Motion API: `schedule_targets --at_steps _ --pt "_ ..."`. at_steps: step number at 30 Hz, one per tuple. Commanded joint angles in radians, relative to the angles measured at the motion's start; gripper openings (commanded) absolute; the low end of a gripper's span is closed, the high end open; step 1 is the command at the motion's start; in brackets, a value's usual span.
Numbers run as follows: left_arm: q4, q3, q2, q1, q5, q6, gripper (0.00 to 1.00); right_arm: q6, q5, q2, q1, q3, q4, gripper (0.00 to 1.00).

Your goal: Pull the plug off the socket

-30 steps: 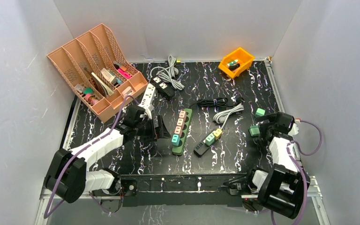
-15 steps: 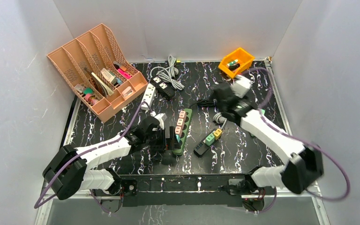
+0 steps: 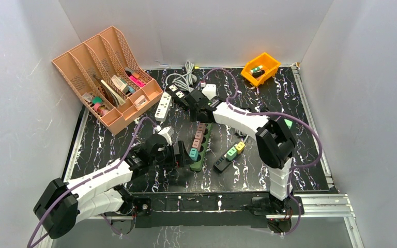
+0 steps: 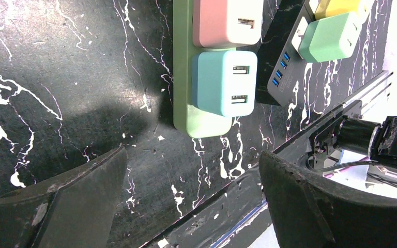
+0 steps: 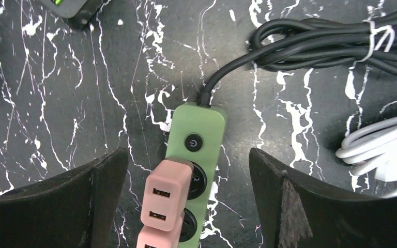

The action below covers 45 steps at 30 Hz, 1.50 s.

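left pincer (image 4: 191, 157) is wide open, teal plug (image 4: 224, 82) dead ahead on the near end of the green strip (image 4: 182, 62), which runs lengthwise away. right pincer (image 5: 186, 155) open over the far end.

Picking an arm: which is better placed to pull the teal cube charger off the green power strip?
Left, likely: the open left gripper faces the teal cube charger; the right gripper is over the switch end of the green power strip.

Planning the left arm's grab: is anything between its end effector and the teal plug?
Nothing visible: only bare table lies between the open left end effector and the teal plug in the strip.
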Motion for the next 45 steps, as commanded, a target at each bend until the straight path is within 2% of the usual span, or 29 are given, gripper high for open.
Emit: schedule_targets --at_steps 1,6,12,14,18,19,21,22,27,32,35,40,45 --pt "-0.027 -0.015 -0.025 -0.005 -0.016 0.004 0.98 -0.044 -0.097 0.032 -0.003 0.088 -0.044 0.93" --pt "-0.015 -0.025 -0.017 -0.004 -0.013 0.005 0.98 -0.048 -0.168 0.064 -0.003 0.084 -0.045 0.83" --pt "-0.009 -0.036 0.012 -0.004 -0.033 0.008 0.99 -0.050 -0.211 0.092 -0.003 0.068 -0.062 0.79" --pt "0.000 -0.033 0.030 -0.004 -0.034 0.003 0.98 -0.049 -0.224 0.096 -0.003 0.067 -0.069 0.73" --pt "0.033 -0.027 0.056 -0.004 -0.035 -0.005 0.98 -0.060 -0.235 0.099 -0.001 0.067 -0.068 0.50" --pt "0.041 -0.019 0.065 -0.002 -0.036 -0.005 0.98 -0.062 -0.235 0.098 -0.002 0.069 -0.068 0.40" --pt "0.051 0.019 0.084 0.007 -0.029 0.017 0.98 -0.072 -0.233 0.089 -0.003 0.070 -0.055 0.04" --pt "0.049 0.047 0.093 0.015 -0.015 0.047 0.98 -0.075 -0.222 0.077 -0.003 0.072 -0.049 0.00" --pt "0.010 0.222 0.110 0.106 0.071 0.165 0.98 -0.140 -0.234 -0.048 -0.043 0.073 0.092 0.00" --pt "0.010 0.316 0.153 0.259 0.203 0.226 0.98 -0.142 -0.491 -0.159 -0.186 0.104 0.213 0.00" --pt "0.028 0.353 0.210 0.318 0.295 0.233 0.98 -0.182 -0.604 -0.178 -0.215 0.144 0.249 0.00" --pt "0.089 0.422 0.306 0.366 0.400 0.225 0.98 -0.196 -0.773 -0.223 -0.245 0.164 0.300 0.00" --pt "0.209 0.481 0.387 0.373 0.596 0.228 0.98 -0.175 -0.823 -0.241 -0.274 0.166 0.323 0.00"
